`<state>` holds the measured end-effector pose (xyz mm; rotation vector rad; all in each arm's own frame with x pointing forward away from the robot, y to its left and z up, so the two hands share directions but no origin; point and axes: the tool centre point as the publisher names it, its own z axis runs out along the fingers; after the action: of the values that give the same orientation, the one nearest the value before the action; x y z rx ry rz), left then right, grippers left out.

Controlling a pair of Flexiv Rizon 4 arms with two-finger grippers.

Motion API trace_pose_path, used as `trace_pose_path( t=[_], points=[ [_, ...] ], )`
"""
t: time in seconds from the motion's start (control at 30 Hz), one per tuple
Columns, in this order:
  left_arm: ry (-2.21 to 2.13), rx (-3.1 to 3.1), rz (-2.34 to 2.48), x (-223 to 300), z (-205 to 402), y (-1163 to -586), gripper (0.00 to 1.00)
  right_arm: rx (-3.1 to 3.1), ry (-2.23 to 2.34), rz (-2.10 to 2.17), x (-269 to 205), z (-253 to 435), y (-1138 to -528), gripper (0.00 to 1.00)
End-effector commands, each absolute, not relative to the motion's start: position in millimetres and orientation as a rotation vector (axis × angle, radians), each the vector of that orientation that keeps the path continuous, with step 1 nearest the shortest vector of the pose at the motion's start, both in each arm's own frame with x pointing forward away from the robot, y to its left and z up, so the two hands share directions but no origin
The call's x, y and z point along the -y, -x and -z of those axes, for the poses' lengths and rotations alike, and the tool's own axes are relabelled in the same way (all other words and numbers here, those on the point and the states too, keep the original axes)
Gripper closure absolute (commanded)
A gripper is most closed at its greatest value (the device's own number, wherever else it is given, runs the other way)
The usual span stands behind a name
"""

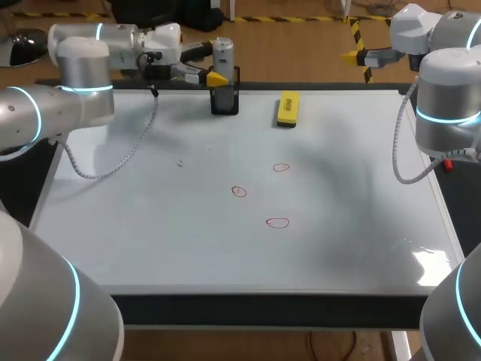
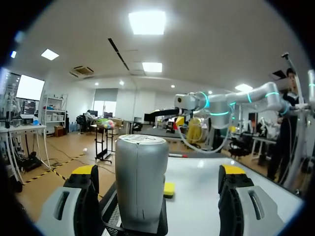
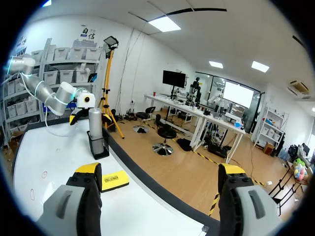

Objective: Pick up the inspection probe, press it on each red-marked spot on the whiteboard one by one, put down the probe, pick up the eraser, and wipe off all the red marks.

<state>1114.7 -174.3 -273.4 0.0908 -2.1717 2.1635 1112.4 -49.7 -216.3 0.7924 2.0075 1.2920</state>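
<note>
Probe (image 1: 222,56) x1 | eraser (image 1: 288,108) x1 | red marks (image 1: 277,222) x3 | left end effector (image 2: 158,173), right end effector (image 3: 160,171): open, empty

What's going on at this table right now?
The left arm's hand sits open around a grey cylindrical probe, which stands in a black holder at the far edge of the whiteboard; it has not gripped it yet. The right arm's hand hangs open off to the side, holding nothing. A yellow block eraser lies on the board, and three red circle marks show in the middle.
</note>
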Motion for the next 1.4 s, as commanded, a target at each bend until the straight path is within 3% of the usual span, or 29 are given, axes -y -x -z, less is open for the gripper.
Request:
trace_pose_path(
  t=[0.03, 1.4],
  points=[
    [-0.085, 2.157, -2.163, 178.5, 279.8, -1119.7, 0.00, -2.011, -0.793, -1.290, 49.7, 216.0, -1113.0, 0.00],
    [-0.156, 2.177, -2.198, 188.6, 301.1, -1129.2, 0.00, -2.011, -0.793, -1.290, 49.7, 216.0, -1113.0, 0.00]
  ],
)
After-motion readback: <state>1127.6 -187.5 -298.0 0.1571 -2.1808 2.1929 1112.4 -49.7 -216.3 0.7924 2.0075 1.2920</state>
